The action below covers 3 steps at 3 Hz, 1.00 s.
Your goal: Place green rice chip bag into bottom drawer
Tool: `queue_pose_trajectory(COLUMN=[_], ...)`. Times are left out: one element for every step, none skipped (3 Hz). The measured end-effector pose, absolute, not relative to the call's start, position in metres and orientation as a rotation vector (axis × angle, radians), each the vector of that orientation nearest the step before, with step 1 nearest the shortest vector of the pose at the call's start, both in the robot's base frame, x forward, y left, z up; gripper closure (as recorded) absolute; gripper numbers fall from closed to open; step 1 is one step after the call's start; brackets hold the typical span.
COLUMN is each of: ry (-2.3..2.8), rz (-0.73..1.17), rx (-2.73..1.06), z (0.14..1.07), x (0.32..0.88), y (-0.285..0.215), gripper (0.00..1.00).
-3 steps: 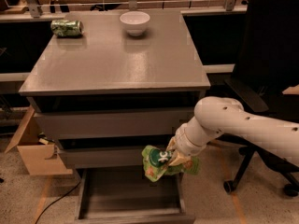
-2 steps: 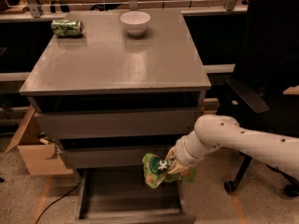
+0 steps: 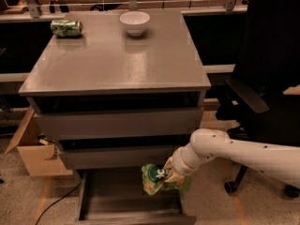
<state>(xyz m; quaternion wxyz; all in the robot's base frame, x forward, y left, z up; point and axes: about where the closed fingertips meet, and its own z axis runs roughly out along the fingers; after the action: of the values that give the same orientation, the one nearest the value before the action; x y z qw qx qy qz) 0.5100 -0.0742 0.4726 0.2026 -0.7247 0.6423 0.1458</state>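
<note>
Gripper (image 3: 168,174) clutching your green rice chip bag (image 3: 151,183) has sunk to bottom center, over the open bottom drawer (image 3: 112,197), drop's close.

green rice chip bag (image 3: 153,181): green, white logo | bottom drawer (image 3: 117,198): grey | pincer (image 3: 167,176): holds bag

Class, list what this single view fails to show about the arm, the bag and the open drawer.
- End effector, gripping the bag over the bottom drawer: partly covered by the bag.
- Drawer front: cut off by the picture's lower edge.
- Bag print: too blurred to read.
- Arm: its base lies beyond the right edge.
</note>
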Motion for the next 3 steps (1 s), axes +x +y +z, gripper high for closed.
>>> queue_pose_trajectory(ry=[1.809,1.807,1.778], rz=[0.464,0.562,0.605], rx=[-2.003,-1.951,-1.921], z=[0.454,0.416,0.374], x=[0.505,0.492,0.481], y=[-0.07,-0.05,-0.02], gripper=[1.0,1.0,1.0])
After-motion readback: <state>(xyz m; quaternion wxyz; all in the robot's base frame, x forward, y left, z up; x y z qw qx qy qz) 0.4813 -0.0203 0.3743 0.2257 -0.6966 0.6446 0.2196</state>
